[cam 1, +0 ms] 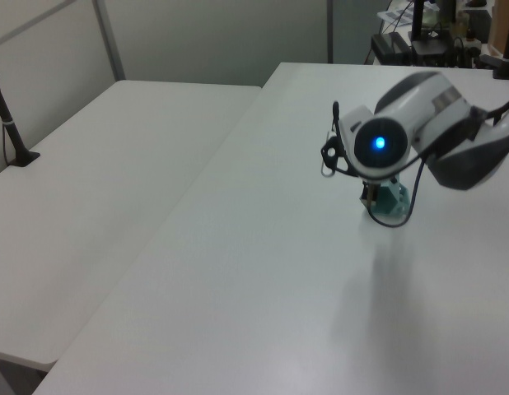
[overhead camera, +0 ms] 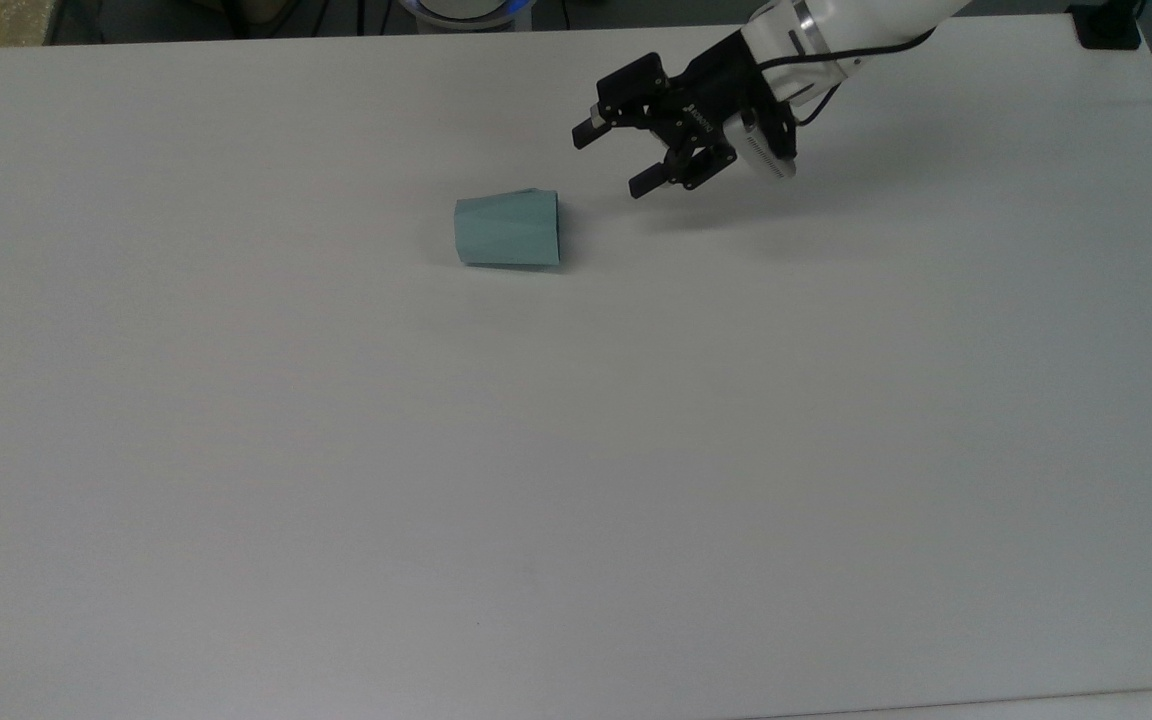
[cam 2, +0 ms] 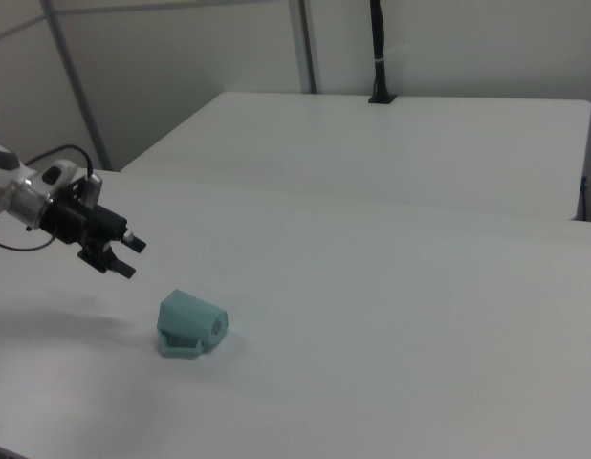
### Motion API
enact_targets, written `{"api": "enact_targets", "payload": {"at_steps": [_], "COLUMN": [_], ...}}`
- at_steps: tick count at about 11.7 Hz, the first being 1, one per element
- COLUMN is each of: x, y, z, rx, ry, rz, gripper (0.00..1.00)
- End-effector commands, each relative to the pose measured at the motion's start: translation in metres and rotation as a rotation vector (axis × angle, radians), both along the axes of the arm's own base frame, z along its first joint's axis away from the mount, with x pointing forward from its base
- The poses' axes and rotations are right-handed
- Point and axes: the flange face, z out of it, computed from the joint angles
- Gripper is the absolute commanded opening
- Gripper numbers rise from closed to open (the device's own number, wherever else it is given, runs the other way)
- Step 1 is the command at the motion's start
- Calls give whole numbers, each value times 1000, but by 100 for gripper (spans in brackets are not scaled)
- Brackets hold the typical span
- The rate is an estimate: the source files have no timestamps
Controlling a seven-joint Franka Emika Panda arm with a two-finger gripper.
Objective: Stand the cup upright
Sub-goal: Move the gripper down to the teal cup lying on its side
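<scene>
Cup: a small pale teal-green faceted cup (overhead camera: pixel 507 229) with a tapered body lies on its side near the far middle of the white surface (overhead camera: pixel 576 450). In the top view its narrower base points to the top view's left and its wider rim to the top view's right. In the right view (cam 2: pixel 191 325) a small angular handle sits on the side facing the camera, low against the surface. The cup's interior cannot be inspected from these angles; nothing is seen spilled beside it.

To the top view's right of the cup, near but clearly apart from its rim, hangs the black two-finger gripper (overhead camera: pixel 616 158) of the white robot arm (overhead camera: pixel 836 35). The jaws stand apart and hold nothing. The right view (cam 2: pixel 123 256) confirms the gripper is above and beside the cup, not touching it.

Assessment: no part of the task is complete. The cup is not yet grasped, lifted or turned. Remaining, in my judgement: closing the gap, taking hold at the rim or wall, rotating the cup onto its base, and releasing.
</scene>
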Motion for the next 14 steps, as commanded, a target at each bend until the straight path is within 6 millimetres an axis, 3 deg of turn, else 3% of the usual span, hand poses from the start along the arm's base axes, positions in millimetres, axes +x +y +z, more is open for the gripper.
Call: {"api": "enact_targets", "payload": {"at_steps": [1, 8, 14], "x": [-8, 7, 18], "y": [-8, -29, -59], "z": [-19, -81, -104], "rx": [-48, -140, -192], "ry": [-10, 17, 41], "rz": [-9, 14, -4], "gripper": [100, 100, 95]}}
